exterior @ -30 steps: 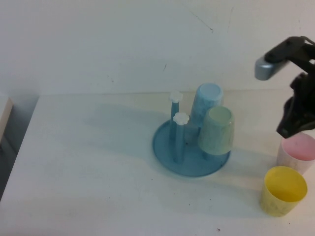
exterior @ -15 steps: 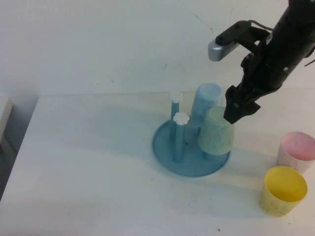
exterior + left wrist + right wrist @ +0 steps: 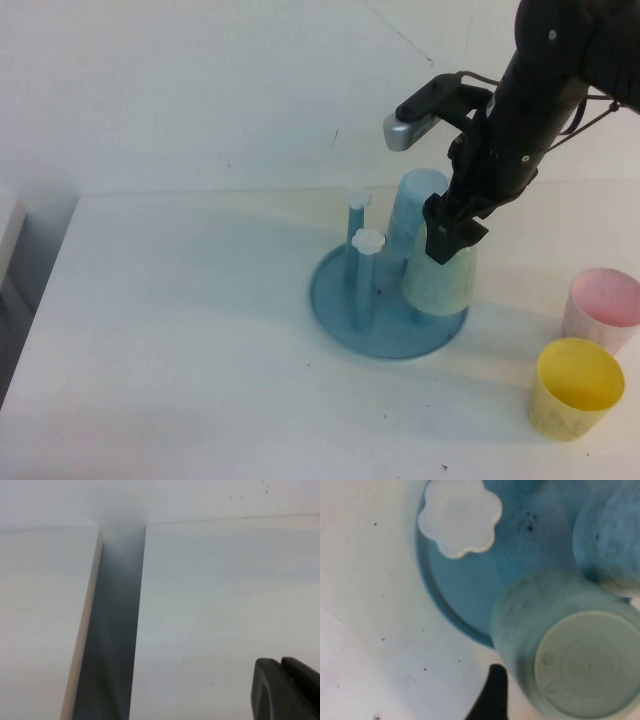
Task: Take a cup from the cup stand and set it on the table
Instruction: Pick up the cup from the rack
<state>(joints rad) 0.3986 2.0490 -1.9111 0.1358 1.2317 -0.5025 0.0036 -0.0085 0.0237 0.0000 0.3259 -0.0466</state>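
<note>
The pale mint-green cup (image 3: 440,280) sits upside down on a peg at the front right of the blue cup stand (image 3: 340,305). A light blue cup (image 3: 415,205) stands inverted behind it. My right gripper (image 3: 450,235) is open and hangs right over the mint cup's upturned base. In the right wrist view the cup (image 3: 580,665) fills the space by one dark fingertip (image 3: 494,692); the other finger is out of view. The stand's dish (image 3: 465,595) lies below. My left gripper (image 3: 280,665) is shut, empty, over bare table, outside the high view.
Two free pegs with white flower caps (image 3: 367,241) stand at the stand's left. A pink cup (image 3: 605,310) and a yellow cup (image 3: 575,388) stand upright on the white table (image 3: 180,330) at the front right. The left wrist view shows a gap (image 3: 112,630) between two tabletops.
My right arm has swung left from above the pink cup to above the stand, and its gripper has come down over the mint-green cup. The cups have not moved.
</note>
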